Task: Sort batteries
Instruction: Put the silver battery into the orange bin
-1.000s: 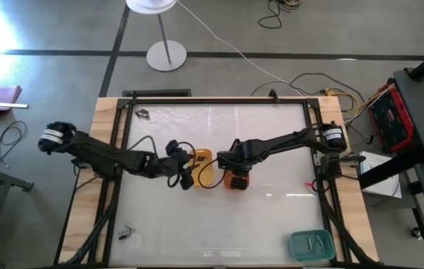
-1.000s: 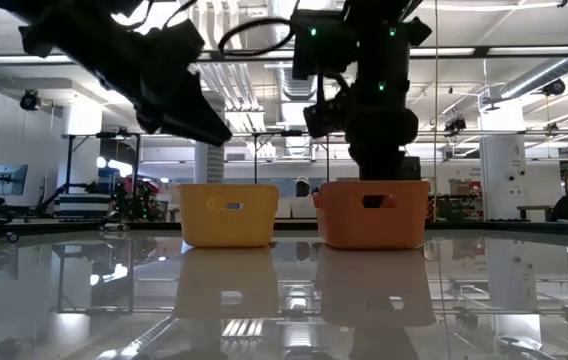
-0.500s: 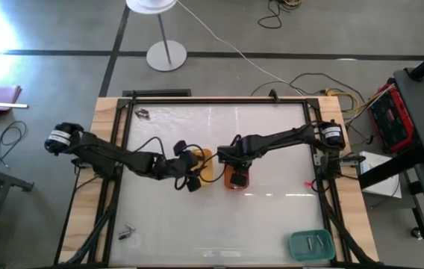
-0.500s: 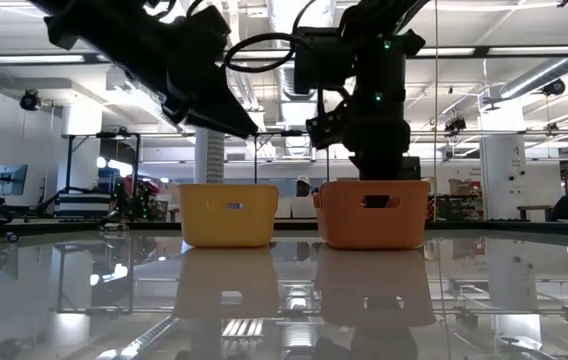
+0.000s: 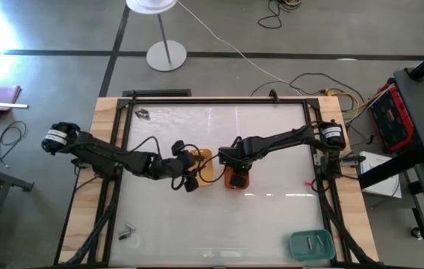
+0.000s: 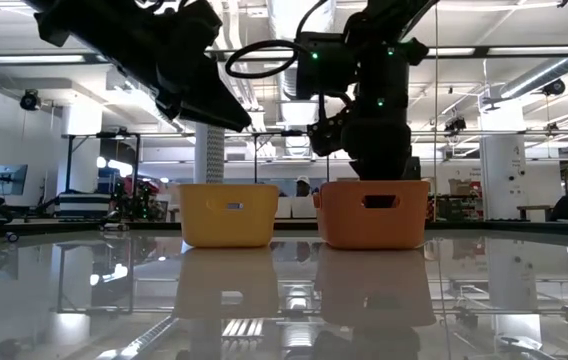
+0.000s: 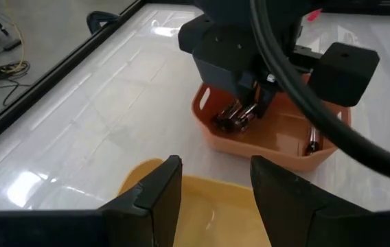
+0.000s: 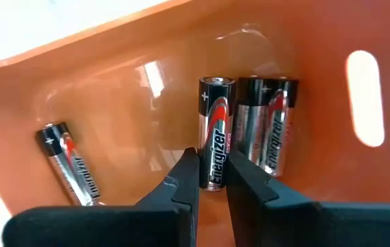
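Observation:
My right gripper reaches down into the orange tray and is shut on one black-and-silver battery. A second battery lies right beside it, and a third lies apart on the tray floor. My left gripper hovers open and empty over the yellow tray, which stands next to the orange one. More batteries lie loose at the far left and the near left of the table. My right gripper pinches the battery between its two fingers, on the sides of its end opposite the plus cap. The fingers come from above into the tray and lie along the battery. Whether the battery rests on the tray floor cannot be told.
A teal tray holding a few batteries stands at the table's near right corner. The two arms are close together at mid-table, and a wooden frame edges the glossy tabletop.
My left gripper has gone a little toward the table's right edge and now hangs over the yellow tray. My right gripper has stayed in the orange tray.

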